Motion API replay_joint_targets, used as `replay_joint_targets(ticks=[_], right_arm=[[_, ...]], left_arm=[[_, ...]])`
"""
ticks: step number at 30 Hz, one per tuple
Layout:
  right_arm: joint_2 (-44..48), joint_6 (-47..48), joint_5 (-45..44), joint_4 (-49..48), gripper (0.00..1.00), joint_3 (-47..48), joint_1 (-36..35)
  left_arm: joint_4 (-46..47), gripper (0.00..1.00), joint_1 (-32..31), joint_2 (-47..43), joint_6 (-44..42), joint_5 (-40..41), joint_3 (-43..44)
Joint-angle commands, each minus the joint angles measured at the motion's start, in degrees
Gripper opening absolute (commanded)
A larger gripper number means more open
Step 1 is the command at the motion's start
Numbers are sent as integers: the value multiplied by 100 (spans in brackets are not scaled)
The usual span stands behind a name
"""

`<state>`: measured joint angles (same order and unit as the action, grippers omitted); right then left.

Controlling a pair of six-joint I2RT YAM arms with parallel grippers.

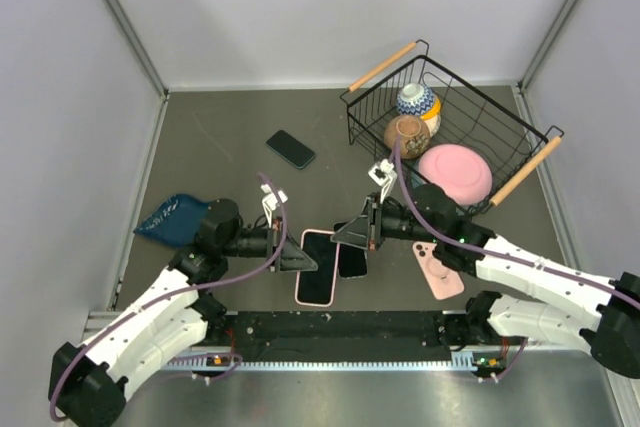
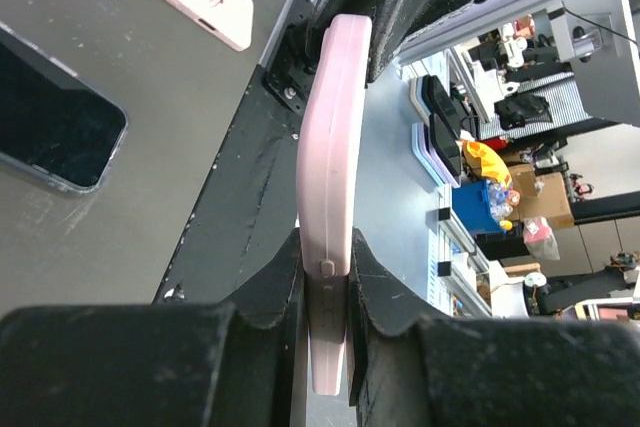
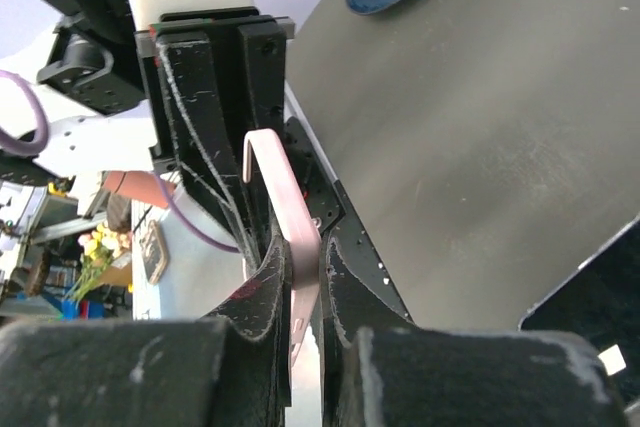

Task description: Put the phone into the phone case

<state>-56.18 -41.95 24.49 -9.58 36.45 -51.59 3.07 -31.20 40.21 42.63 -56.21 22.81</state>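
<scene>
A pink phone case (image 1: 316,269) with a dark inner face is held over the table's near edge between both grippers. My left gripper (image 1: 299,258) is shut on its left side edge; in the left wrist view the case (image 2: 330,147) stands edge-on between the fingers, gripper (image 2: 326,250). My right gripper (image 1: 352,232) is shut on its upper right rim; the thin pink rim (image 3: 285,197) runs between that gripper's (image 3: 306,252) fingers. A black phone (image 1: 353,261) lies flat just right of the case and also shows in the left wrist view (image 2: 50,122) and the right wrist view (image 3: 600,292).
A pink phone-shaped item (image 1: 438,269), back up with camera lenses, lies at the right. Another dark phone (image 1: 290,148) lies farther back. A blue cloth (image 1: 168,218) sits at the left. A wire basket (image 1: 450,122) with bowls stands back right.
</scene>
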Motion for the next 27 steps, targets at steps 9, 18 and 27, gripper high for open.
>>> replay_joint_targets(ticks=[9, 18, 27], right_arm=[[-68, -551, -752, 271, 20, 407, -53], [1055, 55, -1719, 1608, 99, 434, -53], [2014, 170, -2097, 2408, 99, 231, -53]], left_arm=[[-1107, 0, 18, 515, -326, 1726, 602], [-1397, 0, 88, 1348, -361, 3009, 839], [-791, 0, 316, 3211, -431, 2678, 1427]])
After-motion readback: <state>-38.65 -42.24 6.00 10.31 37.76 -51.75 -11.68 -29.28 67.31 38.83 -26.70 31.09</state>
